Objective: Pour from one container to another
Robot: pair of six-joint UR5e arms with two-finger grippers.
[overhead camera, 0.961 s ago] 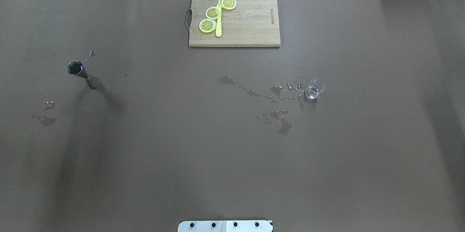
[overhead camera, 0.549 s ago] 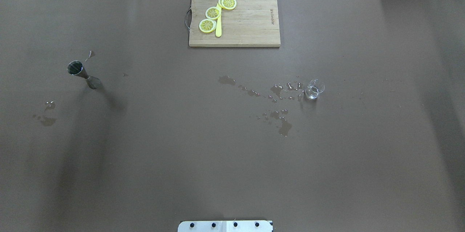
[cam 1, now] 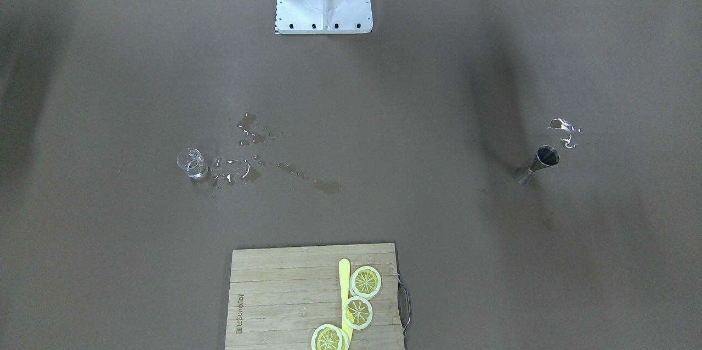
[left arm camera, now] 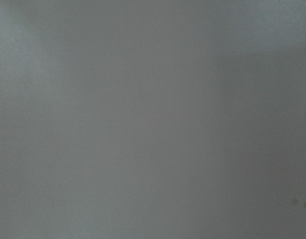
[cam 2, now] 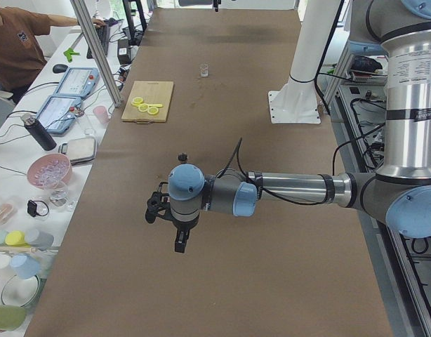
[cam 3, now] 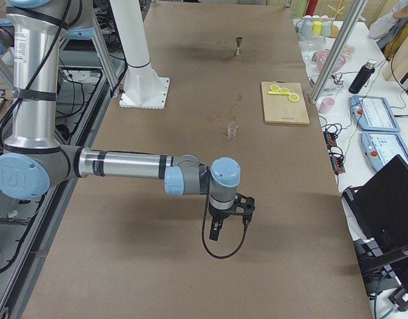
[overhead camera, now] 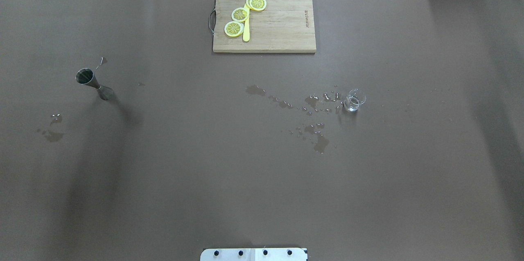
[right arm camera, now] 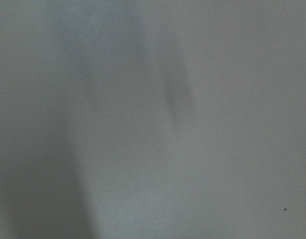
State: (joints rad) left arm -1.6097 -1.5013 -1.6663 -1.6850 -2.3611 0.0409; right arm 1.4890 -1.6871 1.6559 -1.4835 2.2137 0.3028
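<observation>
One board (overhead camera: 282,28), stamp illegible, bears four lemon slices (overhead camera: 240,14). One jigger (overhead camera: 94,84) to its left, one glass (overhead camera: 353,100) to its right. My left claw (cam 2: 179,242) and right claw (cam 3: 216,231): both empty; whether they are open or closed, I cannot tell.

Overhead exterior: mounted behind and above the robot pedestal (overhead camera: 254,254), facing forward and down over the table (overhead camera: 262,195). Front-facing: mounted opposite, looking steeply down, pedestal at top. Common to both: cutting board (overhead camera: 282,23), glass (overhead camera: 354,100), jigger (overhead camera: 95,85). Side views: placed at each table end, looking lengthwise, close to the left arm (cam 2: 293,189) or right arm (cam 3: 124,164). Wrist views: very close, filled by blurred table surface.
</observation>
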